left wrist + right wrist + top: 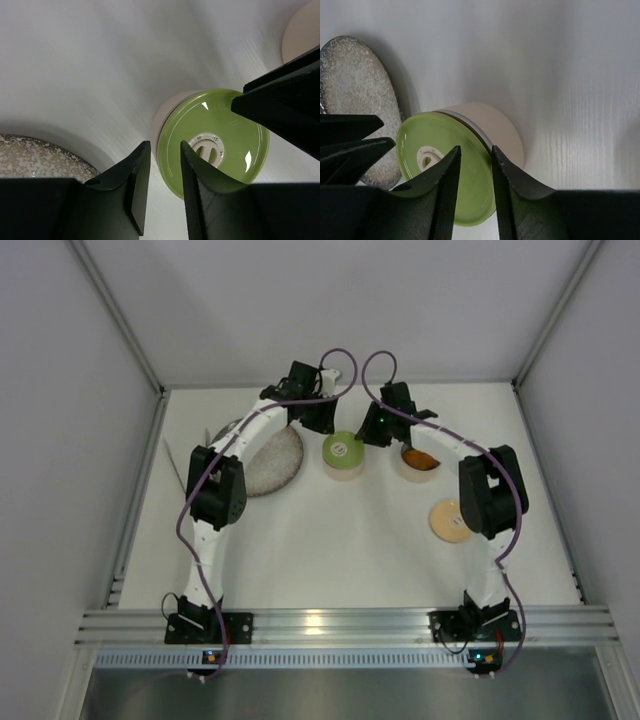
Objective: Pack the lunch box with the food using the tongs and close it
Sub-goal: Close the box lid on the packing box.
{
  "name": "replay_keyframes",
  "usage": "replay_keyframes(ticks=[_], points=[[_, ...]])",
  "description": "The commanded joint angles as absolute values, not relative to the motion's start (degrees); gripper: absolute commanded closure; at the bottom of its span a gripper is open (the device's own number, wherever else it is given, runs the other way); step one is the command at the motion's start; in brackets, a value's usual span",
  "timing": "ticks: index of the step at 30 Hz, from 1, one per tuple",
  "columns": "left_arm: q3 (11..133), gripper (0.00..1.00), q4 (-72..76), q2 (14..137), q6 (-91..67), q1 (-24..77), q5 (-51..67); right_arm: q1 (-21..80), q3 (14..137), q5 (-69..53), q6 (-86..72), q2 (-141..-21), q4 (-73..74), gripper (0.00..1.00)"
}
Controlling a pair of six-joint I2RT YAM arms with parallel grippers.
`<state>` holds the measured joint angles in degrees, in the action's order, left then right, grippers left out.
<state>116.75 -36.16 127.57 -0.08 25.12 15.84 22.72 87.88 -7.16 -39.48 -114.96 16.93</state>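
One lunch box tin (343, 462) stands mid-table with the green lid (342, 450) on it. To its right, the other tin (418, 466) stands uncovered with orange food (420, 458) inside. Its tan lid (450, 521) lies flat nearer the arms. My left gripper (325, 426) hovers at the green lid's far left edge and my right gripper (373, 437) at its right edge. In the wrist views the left gripper (165, 152) and right gripper (476, 160) are each slightly open with nothing between the fingers, and the green lid (215, 145) (445, 170) lies just beyond. The tongs (176, 468) lie left of the plate.
The speckled grey plate (268, 462) sits left of the green-lidded tin, partly under my left arm. White walls and metal rails bound the table on three sides.
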Motion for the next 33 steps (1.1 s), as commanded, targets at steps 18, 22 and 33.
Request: replay_keyframes(ticks=[18,22,33], points=[[107.8,0.91,-34.2,127.6,1.9,25.3,17.1,25.2,82.4,-8.2,-38.8,-112.1,13.1,0.77],[106.2,0.92,-34.5,128.1,3.6,26.4,16.2,25.7,82.1,-7.8,-38.8,-112.6,13.8,0.79],[99.7,0.96,-30.9,125.8,5.0,26.7,13.0,26.6,80.6,-6.4,-38.8,-112.1,13.5,0.79]])
